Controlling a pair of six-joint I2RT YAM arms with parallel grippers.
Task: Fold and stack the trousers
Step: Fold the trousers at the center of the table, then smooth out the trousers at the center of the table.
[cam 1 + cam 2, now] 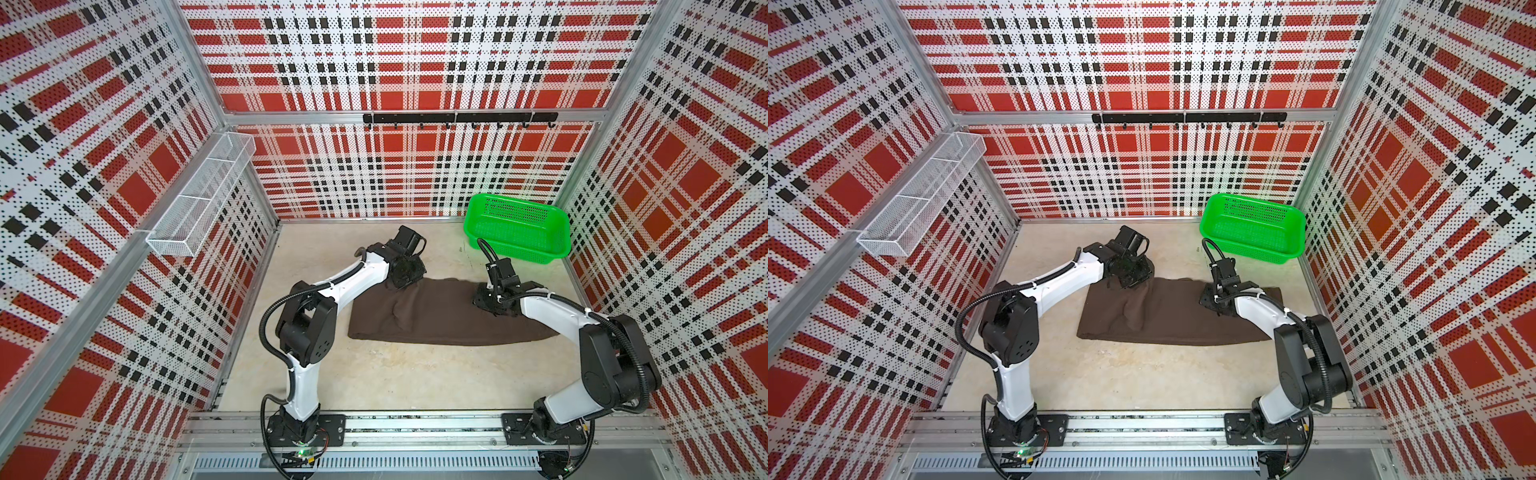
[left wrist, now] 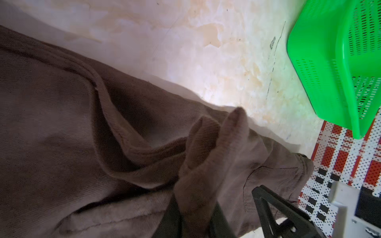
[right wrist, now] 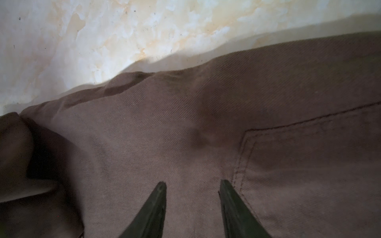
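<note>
Two dark fingers of the right gripper (image 3: 192, 181) stand apart and empty on a flat stretch of the trousers (image 1: 436, 316). The left gripper (image 1: 404, 277) sits at the cloth's far edge with a ridge of fabric bunched against its fingers, and whether that fabric is pinched or free cannot be told. Lying on the floor (image 1: 395, 374) between the arms as one long band, the trousers seem folded leg over leg; the crosswise folds and the stacking look yet to come, and the green basket (image 1: 528, 249) beyond them is empty.
</note>
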